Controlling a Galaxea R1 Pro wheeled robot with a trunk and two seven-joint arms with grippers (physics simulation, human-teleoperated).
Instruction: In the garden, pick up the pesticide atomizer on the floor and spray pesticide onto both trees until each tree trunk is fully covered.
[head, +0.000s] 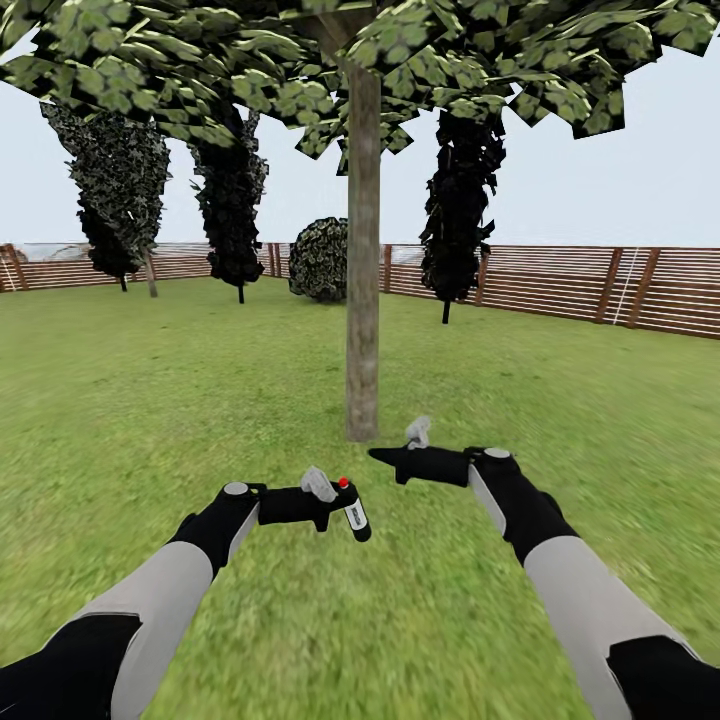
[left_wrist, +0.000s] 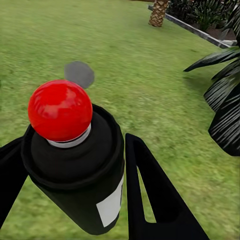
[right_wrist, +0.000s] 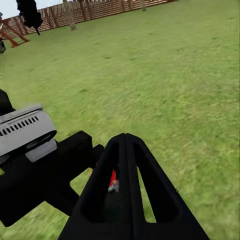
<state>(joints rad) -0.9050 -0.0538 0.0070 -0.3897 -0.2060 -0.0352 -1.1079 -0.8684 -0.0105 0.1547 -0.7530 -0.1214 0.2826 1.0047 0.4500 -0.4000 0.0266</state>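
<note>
scene: a tree trunk (head: 362, 260) rises straight from the lawn (head: 150, 400) just ahead of the robot, leafy canopy (head: 200, 70) overhead, slatted fence (head: 560, 285) behind.
left gripper (head: 345, 508): jaws clamped around the pesticide atomizer (head: 352, 508), a dark can with a red cap and white label, tilted, held low over the grass, short of the trunk.
wrist close-up: the can (left_wrist: 80, 170) sits between two black fingers (left_wrist: 155, 200).
right gripper (head: 385, 455): fingers pressed together, holding nothing, pointing toward the left gripper.
background: dark narrow trees (head: 455, 190) and a round bush (head: 320, 258) by the fence.
</note>
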